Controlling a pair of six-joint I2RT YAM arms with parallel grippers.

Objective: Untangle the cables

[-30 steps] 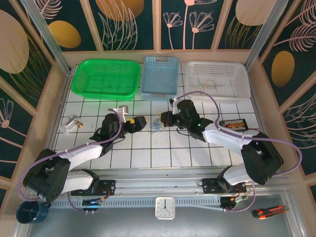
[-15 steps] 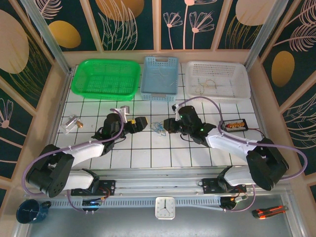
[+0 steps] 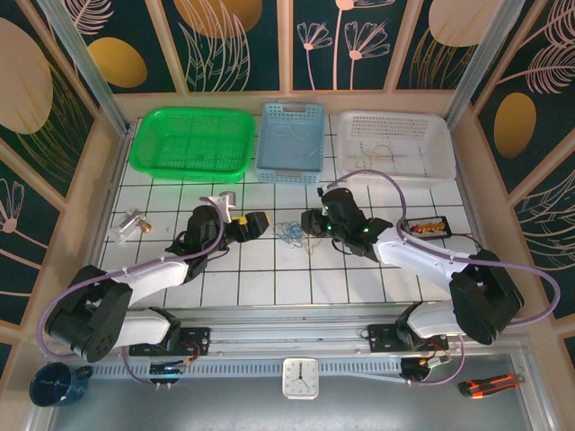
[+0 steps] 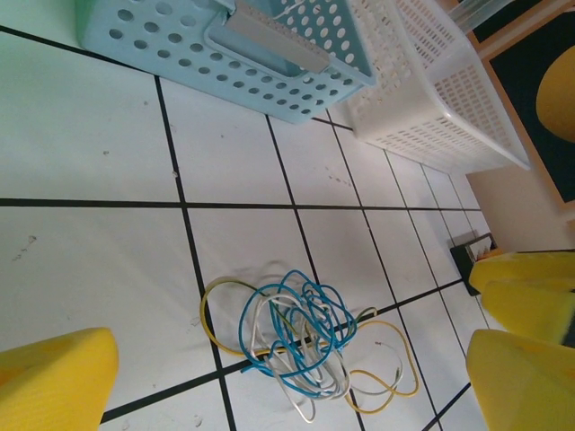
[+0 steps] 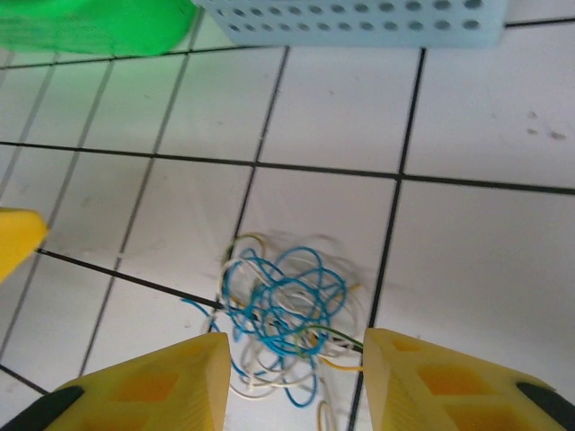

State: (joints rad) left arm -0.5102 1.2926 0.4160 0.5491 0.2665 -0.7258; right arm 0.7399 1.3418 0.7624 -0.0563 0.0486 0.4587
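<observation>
Three colours of thin wire (blue, white and yellowish-tan) make up the cables [image 3: 289, 233], which lie as one loose bundle flat on the tabletop [image 3: 269, 287] near its middle. In the top view the left hand [image 3: 256, 222] sits at 9 o'clock of the bundle with its fingers spread wide. The right hand [image 3: 310, 224] sits at 3 o'clock, fingers parted and pinching nothing, with the bundle on the tiles just ahead of them. The blue basket [image 3: 289, 174] stands at 12 o'clock, well apart.

Handling, as judged:
- The wires look very light, limp and slightly springy, and a strand may slip between the pads.
- Pulling on the dense blue core would probably tighten the knot.
- The better hold is an outlying strand, such as the yellowish-tan loop [image 4: 395, 368] at 4 o'clock of the bundle in the left wrist view.
- One hand should pin the mass while the other draws a strand outward.
</observation>
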